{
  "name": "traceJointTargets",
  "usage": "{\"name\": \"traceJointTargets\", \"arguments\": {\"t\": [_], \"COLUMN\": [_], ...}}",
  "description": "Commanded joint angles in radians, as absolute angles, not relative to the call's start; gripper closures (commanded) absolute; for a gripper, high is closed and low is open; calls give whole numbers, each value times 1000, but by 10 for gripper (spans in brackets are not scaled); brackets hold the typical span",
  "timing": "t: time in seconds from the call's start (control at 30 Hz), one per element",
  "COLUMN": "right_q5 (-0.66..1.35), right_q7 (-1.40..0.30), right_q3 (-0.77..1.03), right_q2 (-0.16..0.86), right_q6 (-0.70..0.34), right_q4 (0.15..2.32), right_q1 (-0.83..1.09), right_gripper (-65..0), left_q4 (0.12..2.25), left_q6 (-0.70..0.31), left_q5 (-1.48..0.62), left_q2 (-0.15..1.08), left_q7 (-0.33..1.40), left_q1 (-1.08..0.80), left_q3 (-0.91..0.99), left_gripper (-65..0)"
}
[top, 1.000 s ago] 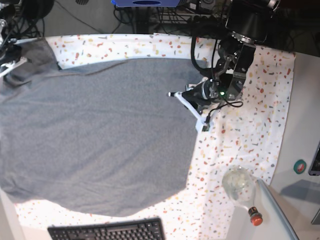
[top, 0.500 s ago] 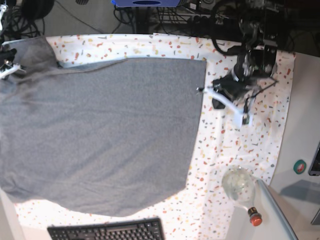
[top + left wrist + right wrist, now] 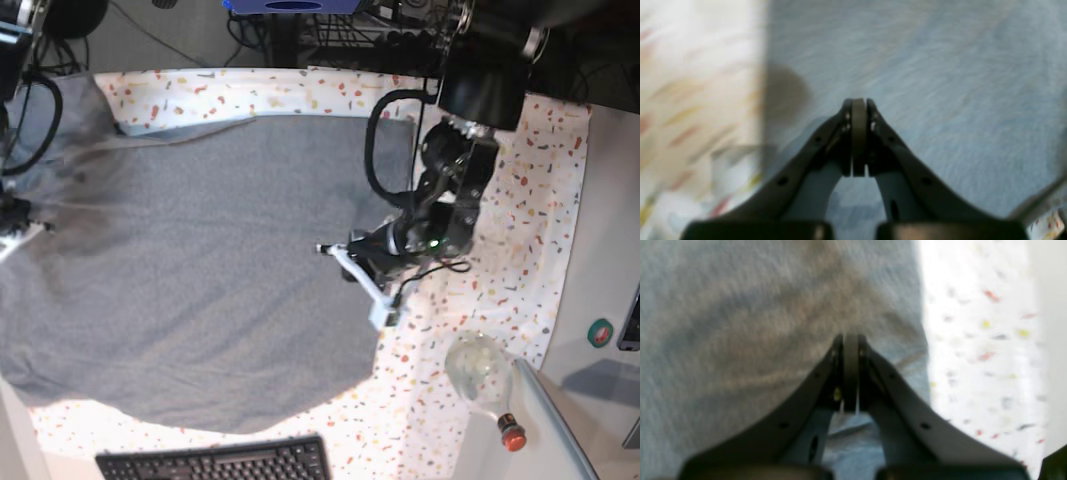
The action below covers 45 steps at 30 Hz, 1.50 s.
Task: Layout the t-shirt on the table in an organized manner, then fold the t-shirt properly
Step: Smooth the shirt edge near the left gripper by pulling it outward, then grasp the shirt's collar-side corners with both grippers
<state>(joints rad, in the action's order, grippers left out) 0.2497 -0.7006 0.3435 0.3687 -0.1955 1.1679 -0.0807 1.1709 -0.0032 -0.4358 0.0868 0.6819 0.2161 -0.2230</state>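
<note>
The heather-grey t-shirt (image 3: 200,270) lies spread wide over the speckled table (image 3: 500,250), with creases near its left edge. My left gripper (image 3: 352,265) is low over the shirt's right edge. In the left wrist view it (image 3: 858,103) is shut, with flat grey shirt (image 3: 940,66) under it and bare table (image 3: 690,83) to the left. My right gripper (image 3: 18,232) is at the far left edge of the base view. In the right wrist view it (image 3: 850,338) is shut against wrinkled shirt (image 3: 740,306), and table (image 3: 973,340) shows to the right.
A black keyboard (image 3: 215,462) lies at the front edge. A round glass bottle with a red cap (image 3: 485,385) rests at the front right, beside a grey slanted panel (image 3: 550,420). Cables and dark equipment line the back.
My left gripper swung from the bare table right of the shirt back left and nearer, onto the shirt's edge. My right gripper moved nearer along the left side, and creases formed there.
</note>
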Motion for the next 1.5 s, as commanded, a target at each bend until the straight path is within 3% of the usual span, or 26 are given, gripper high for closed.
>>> {"name": "traceJointTargets", "arguments": {"t": [0.0,0.27,0.67,0.9,1.13,1.4,1.47], "right_q5": [257,257,259,259,262,263,263], "right_q7": [-665,-602,-596,-601,-601,-602,-602], "right_q3": [326,262,259,257,265,268,268], "right_q2": [395,389,371,321,320,320,320], "right_q6": [-193,-193,-193,-193,-193,-191,-191], "right_q4": [1145,1089,1090,1106,1369,1532,1541], "right_q1": [-130,-153,-130,-127,-19,117,142], "right_gripper": [0,0,0,0,0,0,0], "left_q4": [1132,745,769,779,1167,1580,1650], "left_q6": [-1,99,104,101,99,96,74], "left_q5": [-435,-435,-443,-438,-447,-449,-453], "left_q2": [97,133,303,306,298,272,268], "left_q7": [639,473,455,452,591,745,746], "left_q1": [263,369,294,305,183,-108,-219], "left_q3": [-254,-378,-371,-237,-68,183,268], "left_gripper": [0,0,0,0,0,0,-189]}}
